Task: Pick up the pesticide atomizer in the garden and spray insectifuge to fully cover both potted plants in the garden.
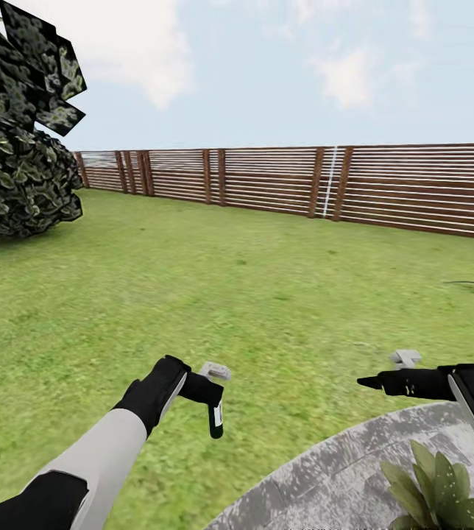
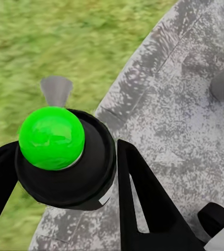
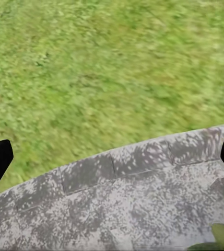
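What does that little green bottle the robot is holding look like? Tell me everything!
The pesticide atomizer is a slim dark green bottle with a white label band. It hangs downward from the left gripper, whose jaws are shut on it, above the lawn near the paved patio's edge. In the left wrist view, its end shows as a glossy bright green ball in a black collar.

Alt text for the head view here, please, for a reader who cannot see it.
The left gripper holds a slim dark green spray bottle hanging over the lawn, while the right gripper is empty above the edge of a grey paved patio. A leafy plant sits on the patio at lower right; a brown slatted fence runs behind.
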{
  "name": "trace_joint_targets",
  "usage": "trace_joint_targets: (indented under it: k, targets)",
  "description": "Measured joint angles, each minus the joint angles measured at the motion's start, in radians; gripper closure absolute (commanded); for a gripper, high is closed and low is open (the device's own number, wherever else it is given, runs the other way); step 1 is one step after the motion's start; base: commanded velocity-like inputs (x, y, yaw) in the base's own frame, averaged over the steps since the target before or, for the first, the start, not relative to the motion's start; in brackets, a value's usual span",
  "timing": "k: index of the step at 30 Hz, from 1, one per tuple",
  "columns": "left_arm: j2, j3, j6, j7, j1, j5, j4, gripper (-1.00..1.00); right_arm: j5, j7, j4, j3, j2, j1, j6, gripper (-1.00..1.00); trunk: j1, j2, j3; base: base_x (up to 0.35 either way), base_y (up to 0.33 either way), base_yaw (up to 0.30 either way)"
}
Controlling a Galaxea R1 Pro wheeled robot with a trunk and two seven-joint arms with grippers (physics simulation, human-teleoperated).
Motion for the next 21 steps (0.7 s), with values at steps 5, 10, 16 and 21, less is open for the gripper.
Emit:
trace_joint_targets:
  k: [5,10,16,21]
  targets:
    - [0.000,0.000,0.000,0.000,0.000,0.000,0.000,1.00,0.000,0.000,0.000,0.000,0.000,0.000,0.000,-1.00,0.000,0.000,0.003,0.000,0.000,-0.256]
    - [-0.002,0.000,0.000,0.000,0.000,0.001,0.000,1.00,0.000,0.000,0.000,0.000,0.000,0.000,0.000,-1.00,0.000,0.000,0.006,0.000,0.000,-0.245]
    - [-0.006,0.000,0.000,0.000,0.000,-0.001,0.000,1.00,0.000,-0.001,0.000,0.000,0.000,0.000,0.000,-1.00,0.000,0.000,0.007,0.000,0.000,-0.031]
    - [-0.006,-0.001,0.002,0.000,0.000,-0.003,0.000,1.00,0.000,0.000,0.000,-0.001,0.000,0.000,0.000,-1.00,0.000,0.000,0.007,0.000,0.000,-0.035]
